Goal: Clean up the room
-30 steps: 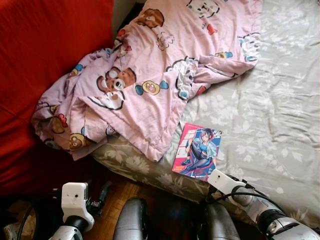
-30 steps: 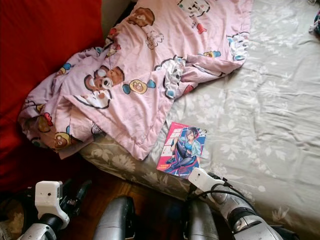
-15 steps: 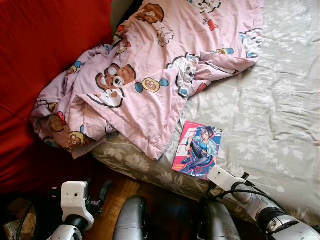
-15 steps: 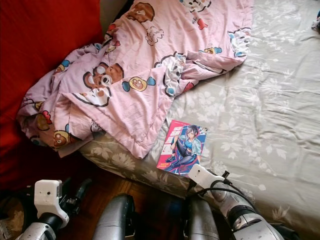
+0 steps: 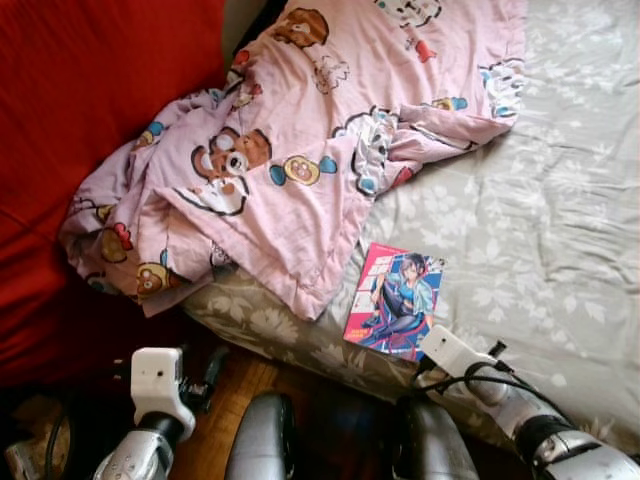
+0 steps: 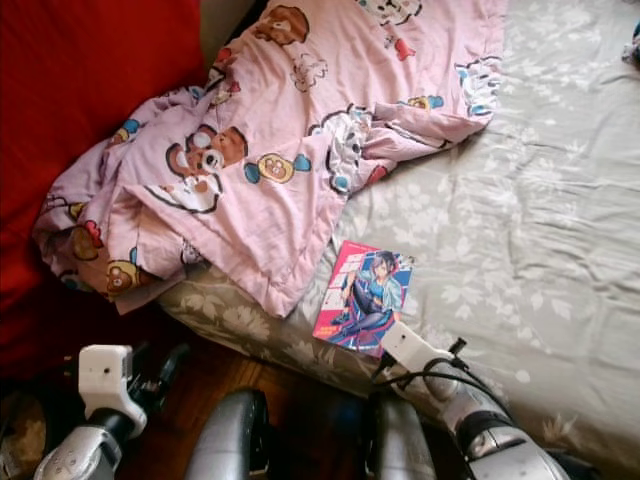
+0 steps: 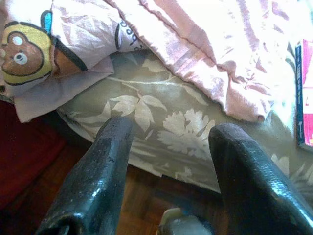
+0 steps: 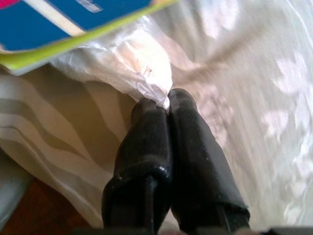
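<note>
Item: glossy pink-and-blue illustrated comic book (image 5: 395, 301), lying flat on the grey leaf-patterned bed sheet (image 5: 540, 230), near the bed's near edge. Its long axis runs away from the robot, tilted slightly rightward at the top. One upper corner lies just beside the hem of the crumpled pink cartoon-print duvet (image 5: 300, 160), which spills off the bed toward the red fabric surface (image 5: 90, 120).

Right pincer (image 8: 164, 105): fingers pressed together, pinching a fold of the grey sheet; nothing else held. The book lies directly ahead of it and slightly to the left, its lower edge very close. The right forearm (image 5: 520, 415) reaches low from the right, across the mattress edge.

Left pincer (image 7: 168, 129): fingers spread, holding nothing, high over the wooden floor (image 5: 225, 395), pointing at the mattress side; book well to its right.

Judgement: the right arm is the nearer; the book's near short edge is the likely approach.
</note>
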{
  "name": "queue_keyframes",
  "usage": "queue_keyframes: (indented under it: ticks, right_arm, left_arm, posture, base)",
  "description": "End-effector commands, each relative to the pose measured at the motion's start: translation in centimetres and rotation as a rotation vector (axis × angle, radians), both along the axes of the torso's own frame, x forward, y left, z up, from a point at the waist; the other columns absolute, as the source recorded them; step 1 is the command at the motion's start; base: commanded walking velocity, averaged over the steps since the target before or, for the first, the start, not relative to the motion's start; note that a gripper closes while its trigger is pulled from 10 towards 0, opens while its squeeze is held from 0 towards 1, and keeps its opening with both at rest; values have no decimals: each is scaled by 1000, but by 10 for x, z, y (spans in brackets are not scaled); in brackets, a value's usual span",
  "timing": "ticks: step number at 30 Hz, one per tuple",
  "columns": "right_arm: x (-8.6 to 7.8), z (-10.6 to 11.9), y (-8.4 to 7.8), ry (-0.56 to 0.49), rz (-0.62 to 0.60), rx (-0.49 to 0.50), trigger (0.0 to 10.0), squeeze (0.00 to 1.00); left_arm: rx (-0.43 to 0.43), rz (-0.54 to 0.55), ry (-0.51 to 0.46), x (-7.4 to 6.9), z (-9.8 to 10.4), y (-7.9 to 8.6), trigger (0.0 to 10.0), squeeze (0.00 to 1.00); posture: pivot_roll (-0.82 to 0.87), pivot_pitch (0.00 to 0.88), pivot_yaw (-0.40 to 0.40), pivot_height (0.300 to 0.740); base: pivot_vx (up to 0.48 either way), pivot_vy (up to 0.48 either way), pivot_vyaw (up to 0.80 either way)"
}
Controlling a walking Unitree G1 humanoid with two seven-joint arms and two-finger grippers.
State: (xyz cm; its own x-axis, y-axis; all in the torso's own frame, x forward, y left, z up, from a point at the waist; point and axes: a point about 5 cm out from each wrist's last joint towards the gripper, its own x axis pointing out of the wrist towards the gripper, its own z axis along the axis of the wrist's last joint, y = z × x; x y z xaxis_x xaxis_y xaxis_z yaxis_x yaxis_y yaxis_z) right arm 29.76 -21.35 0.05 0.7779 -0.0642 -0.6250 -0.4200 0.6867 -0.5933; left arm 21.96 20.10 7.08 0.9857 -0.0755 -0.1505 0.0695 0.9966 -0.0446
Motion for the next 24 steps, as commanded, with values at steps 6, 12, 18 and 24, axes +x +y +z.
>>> queue_keyframes:
  ticks: [6, 12, 18, 24]
  right_arm:
    - [-13, -7, -16, -54, -232, 217, 0, 0]
    - [-18, 0, -24, -278, -450, 522, 0, 0]
    - [-34, -2, -3, -437, -497, 744, 10000, 0]
    - [-40, -4, 2, -499, -559, 785, 10000, 0]
  left_arm:
    - [-8, 18, 11, 15, -13, -2, 10000, 0]
    - [-11, 26, -28, 37, -8, -2, 10000, 0]
    - [-13, 28, -30, 46, -11, -4, 10000, 0]
    - [-23, 44, -27, 49, -16, -5, 10000, 0]
  posture:
    - [112, 126, 26, 651]
    - [58, 58, 18, 651]
    - [17, 38, 15, 651]
    - [8, 22, 11, 651]
  base:
    - [0, 0, 0]
    - [0, 0, 0]
    - [0, 0, 0]
    - [0, 0, 0]
